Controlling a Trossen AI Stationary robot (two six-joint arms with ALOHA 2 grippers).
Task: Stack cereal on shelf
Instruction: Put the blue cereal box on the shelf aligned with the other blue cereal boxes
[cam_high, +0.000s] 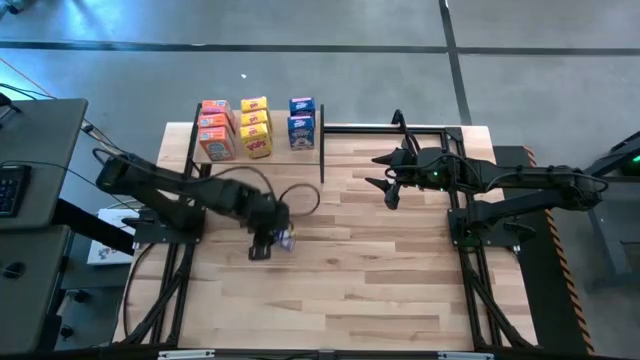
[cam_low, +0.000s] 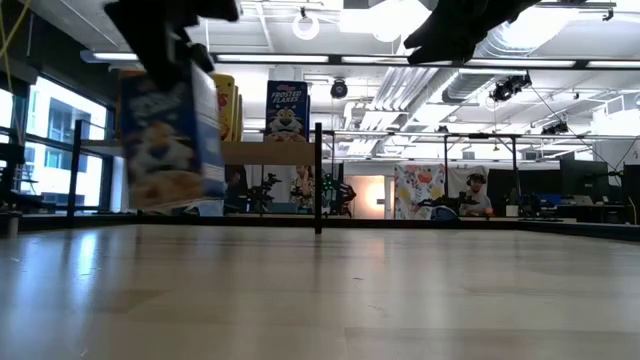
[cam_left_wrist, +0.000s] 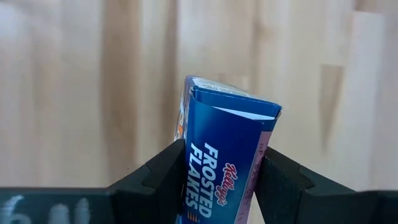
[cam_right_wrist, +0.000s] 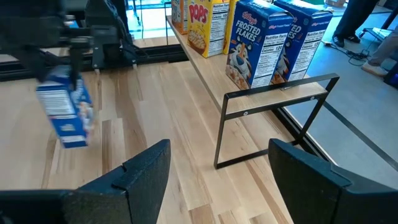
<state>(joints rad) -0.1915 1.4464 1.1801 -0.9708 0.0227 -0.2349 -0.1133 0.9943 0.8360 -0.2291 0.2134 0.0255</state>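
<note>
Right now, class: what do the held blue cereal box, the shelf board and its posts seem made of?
Blue cereal box: likely thin printed cardboard; folded flap edges show. Shelf board: pale wood, matte, possibly laminate. Posts: thin black bars, probably painted metal.

Overhead straight down on the surface (cam_high: 330, 280), level from its edge, wrists close; all but the left wrist sharing the shelf (cam_high: 300, 152).

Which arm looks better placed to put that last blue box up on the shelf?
Left. Its gripper already clamps the blue box above the table. The right gripper waits open and empty beside the shelf.
</note>
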